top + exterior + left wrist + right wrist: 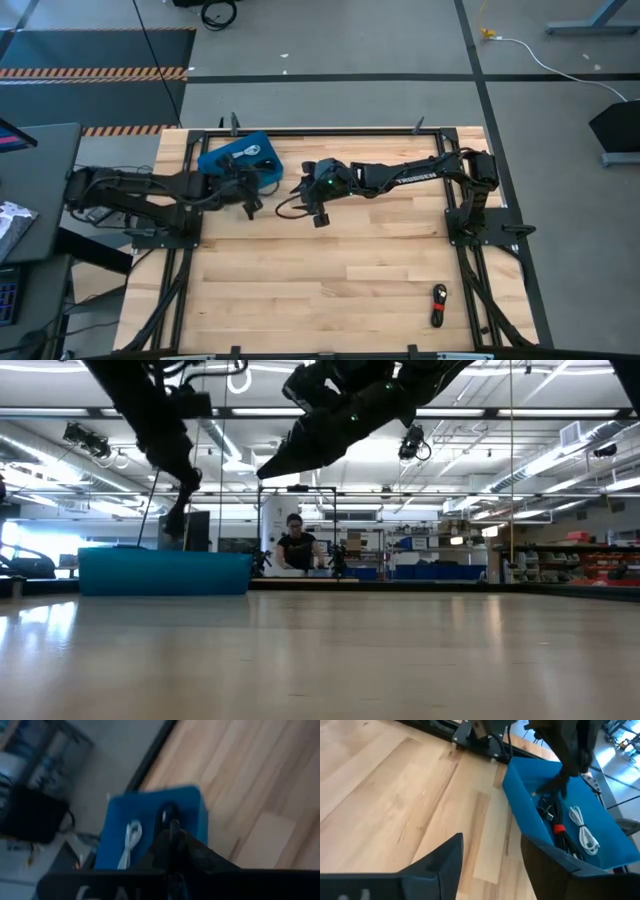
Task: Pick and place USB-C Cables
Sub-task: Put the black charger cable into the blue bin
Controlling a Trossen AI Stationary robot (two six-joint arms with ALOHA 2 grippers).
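Observation:
A blue bin (225, 158) stands at the table's far left. In the right wrist view it holds a whitish coiled cable (583, 834), a black cable with a red band (560, 831) and a black cable (546, 811). Another black cable with red (438, 305) lies flat on the table near the right front. My left gripper (556, 785) hangs over the bin, pointing down at a slant, and looks nearly shut in the left wrist view (174, 826). My right gripper (490, 855) (310, 198) is open and empty, raised over the table just right of the bin.
A black frame rail (330, 130) runs along the table's far edge behind the bin. Bare wooden tabletop (320, 280) stretches from the middle to the near edge. A person (296, 545) sits far off in the room beyond the table.

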